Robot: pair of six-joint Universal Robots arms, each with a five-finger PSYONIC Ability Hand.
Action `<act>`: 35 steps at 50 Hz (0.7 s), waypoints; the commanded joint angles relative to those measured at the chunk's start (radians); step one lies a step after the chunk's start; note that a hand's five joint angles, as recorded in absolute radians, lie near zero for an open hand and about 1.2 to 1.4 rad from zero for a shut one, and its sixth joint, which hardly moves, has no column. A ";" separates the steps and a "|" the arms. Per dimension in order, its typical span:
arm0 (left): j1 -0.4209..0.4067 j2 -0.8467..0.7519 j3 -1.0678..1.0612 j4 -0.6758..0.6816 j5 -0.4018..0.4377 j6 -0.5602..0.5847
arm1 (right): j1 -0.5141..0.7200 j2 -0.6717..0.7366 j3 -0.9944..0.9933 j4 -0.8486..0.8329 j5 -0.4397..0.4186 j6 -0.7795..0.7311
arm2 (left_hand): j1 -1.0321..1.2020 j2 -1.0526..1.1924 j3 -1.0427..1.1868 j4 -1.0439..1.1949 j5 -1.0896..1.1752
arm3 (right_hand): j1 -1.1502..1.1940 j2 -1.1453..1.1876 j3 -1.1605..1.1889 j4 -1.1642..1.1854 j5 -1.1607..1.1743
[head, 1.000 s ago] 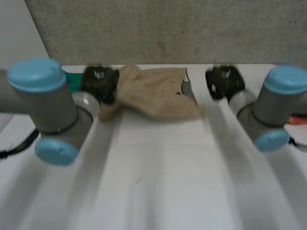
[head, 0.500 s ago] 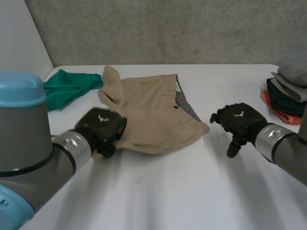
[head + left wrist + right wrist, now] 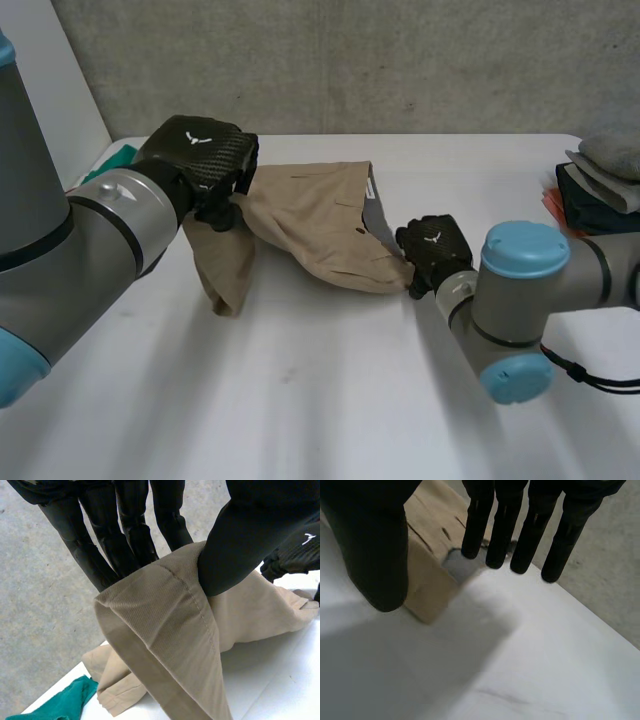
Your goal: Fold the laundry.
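Beige cotton shorts [image 3: 320, 215] laid at upper centre of white table [image 3: 330, 400]. Left edge held up, pinched between thumb and fingers of left hand [image 3: 195, 160]. Right hand [image 3: 432, 248] held low at right corner, fingers straight, apart.

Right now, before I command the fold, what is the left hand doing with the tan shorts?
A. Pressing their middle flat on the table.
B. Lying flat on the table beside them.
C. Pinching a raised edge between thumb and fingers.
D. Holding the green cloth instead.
C: in the left wrist view the left hand has its thumb and fingers clamped on an edge of the tan shorts, which hang from the grip towards the table.
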 commanded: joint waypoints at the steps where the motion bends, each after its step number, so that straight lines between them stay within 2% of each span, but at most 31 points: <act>1: 0.015 0.012 -0.014 -0.006 0.006 -0.048 | -0.008 0.038 -0.080 0.038 0.038 0.027 | 0.230 0.201 0.208 0.202 0.243 | 0.280 0.282 0.282 0.284 0.279; 5: 0.017 0.013 -0.011 -0.005 0.006 -0.059 | 0.002 0.009 -0.067 0.047 0.023 0.061 | 0.230 0.201 0.208 0.202 0.243 | 0.196 0.197 0.198 0.199 0.194; 8: 0.014 0.010 -0.005 -0.002 0.005 -0.055 | 0.009 -0.026 -0.043 0.075 0.000 0.090 | 0.230 0.201 0.208 0.202 0.243 | -0.047 -0.046 -0.046 -0.044 -0.049; 16: 0.009 0.007 0.028 -0.005 0.002 -0.059 | 0.004 -0.097 0.002 0.164 -0.092 0.157 | 0.230 0.201 0.208 0.202 0.243 | -0.136 -0.135 -0.135 -0.133 -0.138; 23: 0.003 -0.001 0.050 -0.005 0.002 -0.059 | 0.030 -0.055 -0.015 0.184 -0.123 0.180 | 0.230 0.201 0.208 0.202 0.243 | -0.131 -0.129 -0.129 -0.128 -0.132; 27: 0.006 -0.001 0.050 -0.014 -0.003 -0.068 | 0.042 0.004 -0.064 0.169 -0.083 0.177 | 0.230 0.201 0.208 0.202 0.243 | 0.127 0.128 0.129 0.130 0.125; 29: 0.008 0.001 0.047 -0.021 -0.004 -0.072 | 0.035 0.032 -0.107 0.167 -0.031 0.168 | 0.230 0.201 0.208 0.202 0.243 | 0.689 0.690 0.691 0.692 0.688; 30: 0.009 0.002 0.044 -0.028 -0.004 -0.074 | 0.030 0.037 -0.116 0.170 -0.008 0.163 | 0.230 0.201 0.208 0.202 0.243 | 0.785 0.786 0.787 0.788 0.783; 31: 0.015 0.004 0.035 -0.038 -0.004 -0.072 | 0.015 0.035 -0.136 0.182 0.038 0.154 | 0.230 0.201 0.208 0.202 0.243 | 0.786 0.787 0.788 0.789 0.784; 33: 0.025 0.005 0.015 -0.054 0.000 -0.071 | 0.006 0.017 -0.132 0.207 0.069 0.136 | 0.230 0.201 0.208 0.202 0.243 | 0.786 0.787 0.788 0.789 0.784; 35: 0.041 0.012 -0.019 -0.086 0.006 -0.068 | -0.010 -0.050 -0.088 0.263 0.066 0.078 | 0.230 0.201 0.208 0.202 0.243 | 0.786 0.787 0.788 0.789 0.784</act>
